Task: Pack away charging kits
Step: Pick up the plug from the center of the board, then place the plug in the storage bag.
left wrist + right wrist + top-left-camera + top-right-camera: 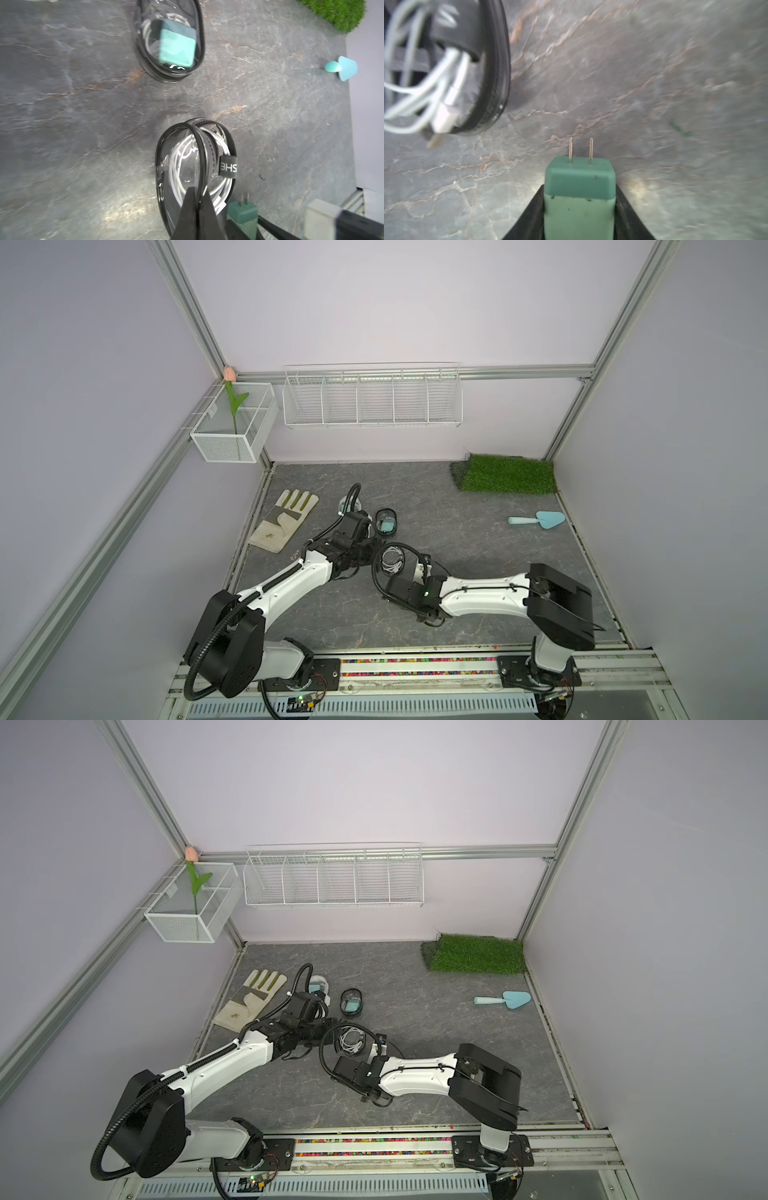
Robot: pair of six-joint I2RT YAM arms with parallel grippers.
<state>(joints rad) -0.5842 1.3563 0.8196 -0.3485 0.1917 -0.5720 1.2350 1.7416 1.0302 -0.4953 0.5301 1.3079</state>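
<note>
Charging kits look mostly packed to us: one black-rimmed case (202, 41) lies on the bench (457, 556) with a teal block (177, 47) and cable inside, and a white-rimmed case (319, 982) shows half hidden behind the left arm. The last charger block (579, 178) sits between the right fingers (529, 220), which seem clamped on its sides, prongs leading, though the blur leaves the firmness of that hold unsure. It is just beside the open case (159, 145), whose rim the left fingers (187, 214) pinch tight, with the coiled white cable (173, 176) inside. We see the trouble at the mouth of that case: a black strap (227, 167) rides on the coil near the opening and the cable's plug pokes out at the edge, so the prongs could catch on either and drag the coil out. A push against the rim could also tug the case from the pinch, or twist the block in its hold. A glove (284, 520), a blue trowel (538, 519) and a grass mat (507, 473) lie well apart and block nothing; only the two arms, close together, crowd the approach.
</note>
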